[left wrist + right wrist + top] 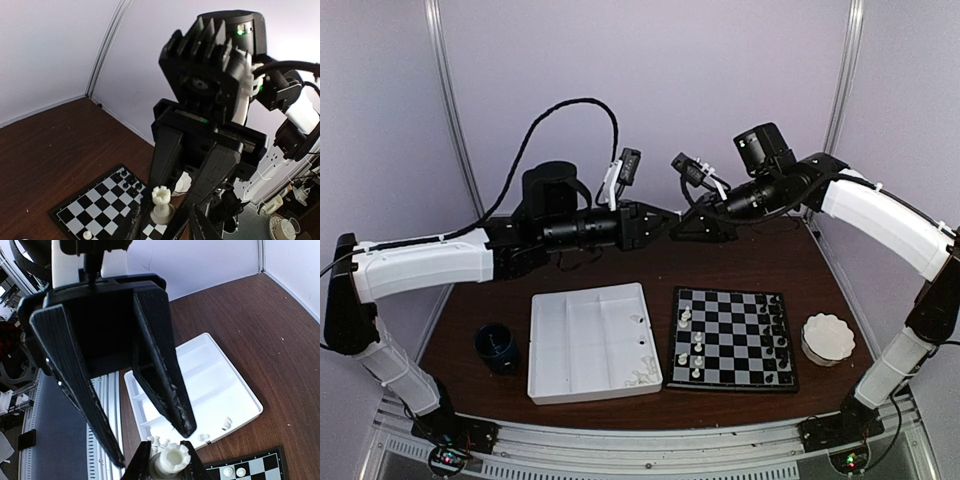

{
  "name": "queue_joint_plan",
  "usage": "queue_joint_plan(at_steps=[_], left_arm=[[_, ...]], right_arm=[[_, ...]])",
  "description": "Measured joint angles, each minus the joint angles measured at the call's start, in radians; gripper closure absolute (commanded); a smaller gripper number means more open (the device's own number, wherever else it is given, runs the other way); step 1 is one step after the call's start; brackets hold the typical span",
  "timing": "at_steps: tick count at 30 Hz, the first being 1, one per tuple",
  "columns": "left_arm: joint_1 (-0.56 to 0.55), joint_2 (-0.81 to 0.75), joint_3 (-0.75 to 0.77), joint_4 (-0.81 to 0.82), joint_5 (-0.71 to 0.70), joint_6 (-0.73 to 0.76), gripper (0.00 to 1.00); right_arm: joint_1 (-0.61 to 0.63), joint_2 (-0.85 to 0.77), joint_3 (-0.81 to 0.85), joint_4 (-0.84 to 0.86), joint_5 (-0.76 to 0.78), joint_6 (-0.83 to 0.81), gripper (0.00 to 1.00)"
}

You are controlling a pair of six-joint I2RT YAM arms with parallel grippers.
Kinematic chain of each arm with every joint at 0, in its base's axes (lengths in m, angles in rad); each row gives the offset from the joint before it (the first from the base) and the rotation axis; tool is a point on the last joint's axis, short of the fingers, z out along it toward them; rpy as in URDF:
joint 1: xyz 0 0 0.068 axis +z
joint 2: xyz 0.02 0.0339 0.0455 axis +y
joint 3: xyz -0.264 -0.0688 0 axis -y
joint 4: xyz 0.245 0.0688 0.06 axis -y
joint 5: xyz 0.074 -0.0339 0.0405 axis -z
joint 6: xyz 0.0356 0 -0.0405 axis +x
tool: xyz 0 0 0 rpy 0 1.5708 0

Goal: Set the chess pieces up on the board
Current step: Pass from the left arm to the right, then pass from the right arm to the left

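The right gripper (172, 195) is closed on a white rook (170, 459), pinched between its fingertips. The left gripper (152, 447) meets it tip to tip, its jaws part open on either side of the rook. The board (732, 338) lies well below both jaws.

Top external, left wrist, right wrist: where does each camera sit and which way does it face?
Top external: above, behind both arms, looking down on the board.
Left wrist: faces the right gripper; own fingers at bottom.
Right wrist: faces the left gripper and tray; own fingers below.
Both wrist views share the white rook.
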Motion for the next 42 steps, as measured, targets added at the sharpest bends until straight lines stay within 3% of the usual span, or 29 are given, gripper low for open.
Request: queue_joint_plan(at_steps=[7,19,35,38,42], left_arm=[[0.002,0.000,0.083,-0.190,-0.009,-0.016,0.66],[0.022,0.052,0.141,-0.276,0.062,-0.102,0.67],[0.022,0.095,0.183,-0.344,0.122,-0.114,0.87],[0.022,0.095,0.183,-0.348,0.124,-0.107,0.91],[0.021,0.095,0.183,-0.352,0.124,-0.081,0.92]], right_arm=[[0.009,0.000,0.000,-0.068,0.112,-0.099,0.97],[0.049,0.000,0.000,-0.121,0.196,-0.182,0.97],[0.079,0.000,0.000,-0.141,0.254,-0.223,0.97],[0.083,0.000,0.000,-0.143,0.265,-0.229,0.91],[0.084,-0.006,0.000,-0.154,0.270,-0.235,0.65]])
